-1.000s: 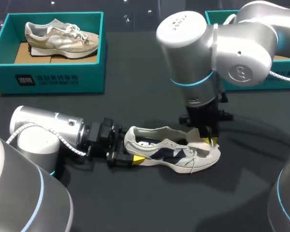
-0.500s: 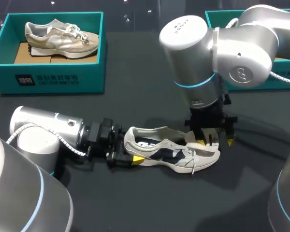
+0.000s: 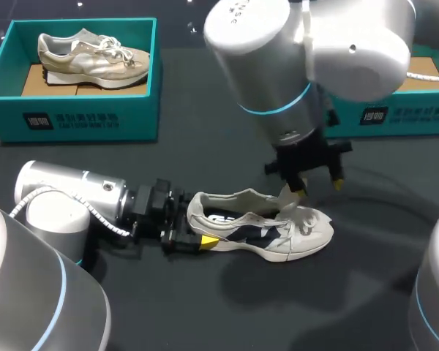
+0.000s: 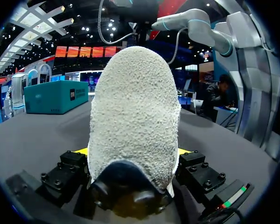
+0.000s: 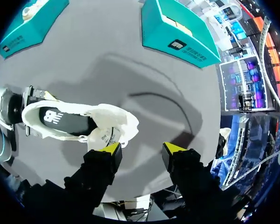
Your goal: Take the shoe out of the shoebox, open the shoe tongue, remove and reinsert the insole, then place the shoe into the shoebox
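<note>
Head view: the dark desk carries a white shoe near its middle, heel clamped in the left end effector. The right end effector hangs spread wide and holds nothing, just above the tongue. A teal shoebox at the far left holds another shoe; a second shoebox stands far right.

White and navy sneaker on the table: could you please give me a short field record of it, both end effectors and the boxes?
Shoe: white and navy sneaker on the black table, tongue raised
Left end effector: shut on the sneaker's heel
Right end effector: open, empty, above the toe end
Left teal shoebox: holds a beige sneaker
Right teal shoebox: partly hidden by the right arm, contents unseen
</note>
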You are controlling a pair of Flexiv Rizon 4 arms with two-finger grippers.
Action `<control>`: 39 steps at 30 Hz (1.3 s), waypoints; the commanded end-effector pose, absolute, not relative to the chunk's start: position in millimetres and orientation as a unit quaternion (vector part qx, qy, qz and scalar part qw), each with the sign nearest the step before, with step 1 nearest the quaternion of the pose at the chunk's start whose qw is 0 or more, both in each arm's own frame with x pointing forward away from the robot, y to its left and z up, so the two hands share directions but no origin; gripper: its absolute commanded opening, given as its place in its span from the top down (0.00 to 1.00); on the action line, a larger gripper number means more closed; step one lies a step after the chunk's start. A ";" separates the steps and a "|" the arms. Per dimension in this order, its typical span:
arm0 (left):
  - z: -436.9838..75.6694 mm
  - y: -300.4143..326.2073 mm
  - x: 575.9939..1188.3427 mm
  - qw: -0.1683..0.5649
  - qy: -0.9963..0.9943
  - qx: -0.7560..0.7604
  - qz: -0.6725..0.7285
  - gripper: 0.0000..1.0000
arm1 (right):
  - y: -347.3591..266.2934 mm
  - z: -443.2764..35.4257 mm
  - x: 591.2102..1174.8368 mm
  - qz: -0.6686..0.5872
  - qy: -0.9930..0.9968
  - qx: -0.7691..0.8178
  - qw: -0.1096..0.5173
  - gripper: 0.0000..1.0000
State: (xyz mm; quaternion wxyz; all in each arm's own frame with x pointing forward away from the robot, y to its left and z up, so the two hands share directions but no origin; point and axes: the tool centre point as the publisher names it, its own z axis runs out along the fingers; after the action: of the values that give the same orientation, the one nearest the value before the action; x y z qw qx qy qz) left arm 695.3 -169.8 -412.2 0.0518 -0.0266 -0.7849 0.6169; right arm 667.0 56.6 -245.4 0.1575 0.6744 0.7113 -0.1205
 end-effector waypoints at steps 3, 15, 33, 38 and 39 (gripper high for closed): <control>-413.6 -169.9 695.8 0.051 -0.785 -0.026 0.617 1.00 | 99.9 -208.1 673.8 -0.096 0.792 0.578 0.173 0.50; -413.6 -169.9 695.8 0.051 -0.785 -0.026 0.617 1.00 | 171.5 -191.6 661.3 -0.006 0.935 0.310 0.175 1.00; -413.6 -169.9 695.8 0.051 -0.785 -0.026 0.617 1.00 | 205.9 -232.4 672.0 0.007 0.976 0.176 0.132 1.00; -413.6 -169.9 695.8 0.051 -0.785 -0.026 0.617 1.00 | 210.7 -260.9 664.7 0.015 0.986 0.128 0.102 1.00; -413.6 -169.9 695.8 0.051 -0.785 -0.026 0.617 1.00 | 210.7 -260.9 664.7 0.015 0.986 0.128 0.102 1.00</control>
State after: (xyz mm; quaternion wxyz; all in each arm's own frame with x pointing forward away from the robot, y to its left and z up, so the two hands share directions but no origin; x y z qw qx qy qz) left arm 695.3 -169.8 -412.2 0.0518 -0.0266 -0.7848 0.6170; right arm 657.3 217.0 -239.3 0.1200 0.1400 0.9828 0.0047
